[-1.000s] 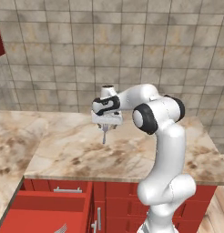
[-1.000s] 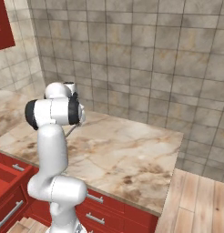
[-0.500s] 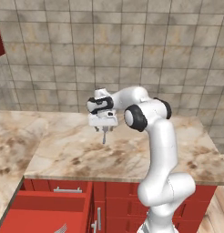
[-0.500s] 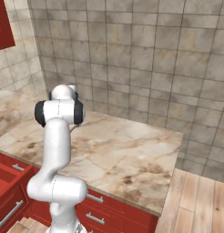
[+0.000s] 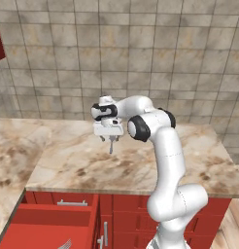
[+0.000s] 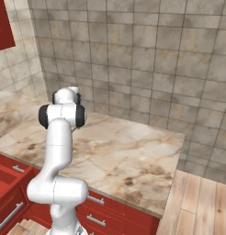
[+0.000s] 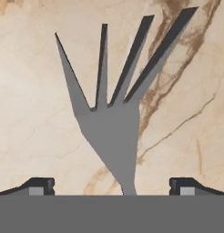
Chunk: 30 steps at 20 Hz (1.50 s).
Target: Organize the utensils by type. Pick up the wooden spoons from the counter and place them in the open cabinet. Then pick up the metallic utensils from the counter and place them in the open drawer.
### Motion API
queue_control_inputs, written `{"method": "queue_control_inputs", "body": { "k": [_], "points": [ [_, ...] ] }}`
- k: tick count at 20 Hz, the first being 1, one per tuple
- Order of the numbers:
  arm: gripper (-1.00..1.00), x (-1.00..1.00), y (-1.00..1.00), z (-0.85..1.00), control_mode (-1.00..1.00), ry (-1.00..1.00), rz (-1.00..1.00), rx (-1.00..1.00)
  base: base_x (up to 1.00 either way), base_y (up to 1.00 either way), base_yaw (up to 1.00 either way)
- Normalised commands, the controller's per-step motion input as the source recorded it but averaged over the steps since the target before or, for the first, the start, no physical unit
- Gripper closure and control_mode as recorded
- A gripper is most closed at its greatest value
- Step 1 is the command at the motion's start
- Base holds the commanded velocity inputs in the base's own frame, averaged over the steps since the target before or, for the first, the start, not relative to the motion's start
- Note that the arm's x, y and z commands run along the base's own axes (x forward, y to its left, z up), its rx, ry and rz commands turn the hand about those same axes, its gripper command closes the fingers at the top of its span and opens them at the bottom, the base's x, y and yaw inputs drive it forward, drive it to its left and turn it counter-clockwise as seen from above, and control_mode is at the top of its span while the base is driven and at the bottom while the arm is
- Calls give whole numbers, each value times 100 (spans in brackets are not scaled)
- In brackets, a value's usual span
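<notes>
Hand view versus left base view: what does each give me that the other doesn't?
Hand view: the fork's four tines up close, with the fingertips standing wide apart, clear of its neck. Left base view: the open drawer at lower left, a grey utensil inside. Both: the fork at the gripper, above the counter.

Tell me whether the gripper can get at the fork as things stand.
Probably yes: the fork shows right between the wide-open fingertips of the gripper, with nothing else between them, just counter behind.
</notes>
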Motion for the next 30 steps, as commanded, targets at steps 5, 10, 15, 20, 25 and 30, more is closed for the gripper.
{"method": "queue_control_inputs", "body": {
  "k": [5,10,15,20,25,30],
  "points": [
    [-100,-3,0,-22,-100,0,-15,0,0,0,0],
    [-100,-11,-1,-18,-100,0,-18,0,0,0,0],
    [-100,-10,-6,-19,-100,0,-15,-1,0,0,0],
    [-100,-11,-9,-19,-100,-6,-8,-5,0,0,0],
    [-100,-2,-11,-5,-100,-12,0,-6,0,0,0],
    [-100,-9,-18,-3,-100,-12,2,-2,0,0,0]
  ]
}}
